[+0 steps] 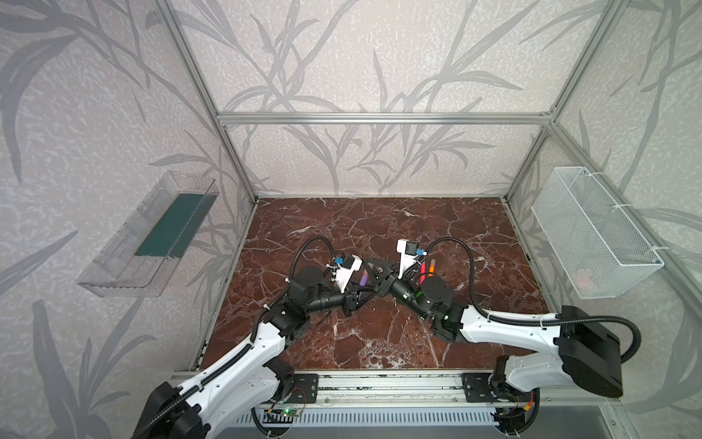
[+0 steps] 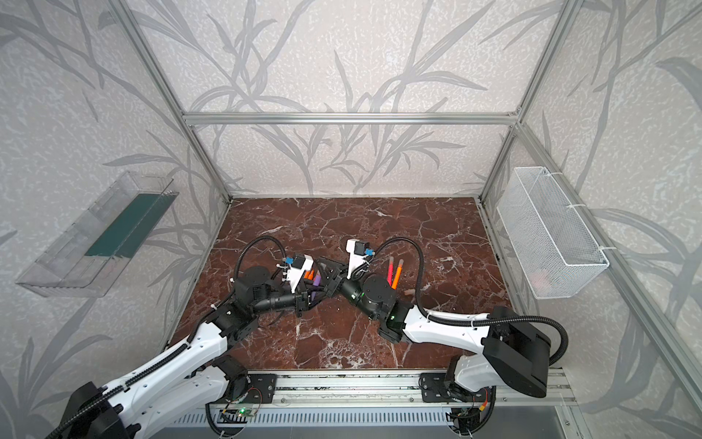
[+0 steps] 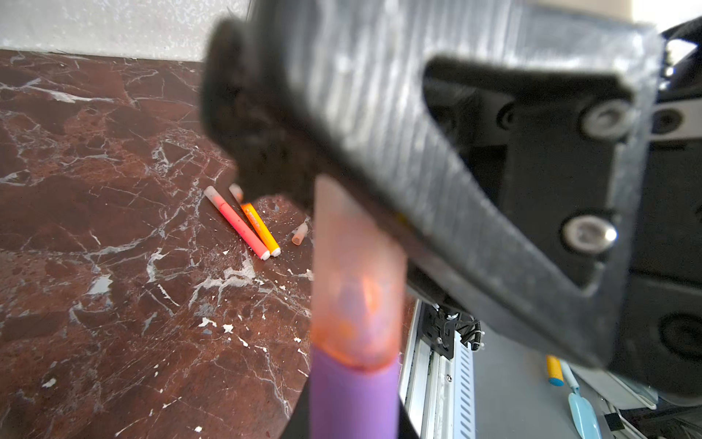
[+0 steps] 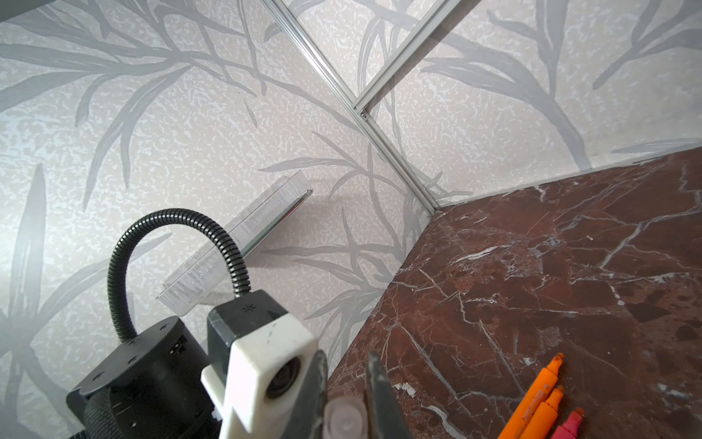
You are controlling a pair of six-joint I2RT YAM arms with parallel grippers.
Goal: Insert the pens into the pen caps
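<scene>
My left gripper (image 1: 361,287) is shut on a purple pen (image 3: 353,399) near the middle of the brown marble table (image 1: 380,342). A translucent pinkish pen cap (image 3: 357,273) sits over the purple pen's tip, and my right gripper (image 4: 347,384) is shut on that cap (image 4: 343,418). The two grippers meet tip to tip. A pink pen (image 3: 237,224) and an orange pen (image 3: 260,230), both capped, lie side by side beyond the right arm. Two uncapped orange pens (image 4: 539,395) and an uncapped pink pen (image 4: 568,425) lie near the left wrist. A loose cap (image 3: 300,233) lies by the capped pair.
A clear plastic bin (image 1: 152,235) hangs on the left wall and a white mesh basket (image 1: 596,235) on the right wall. An aluminium rail (image 1: 380,384) runs along the table's front edge, carrying both arm bases.
</scene>
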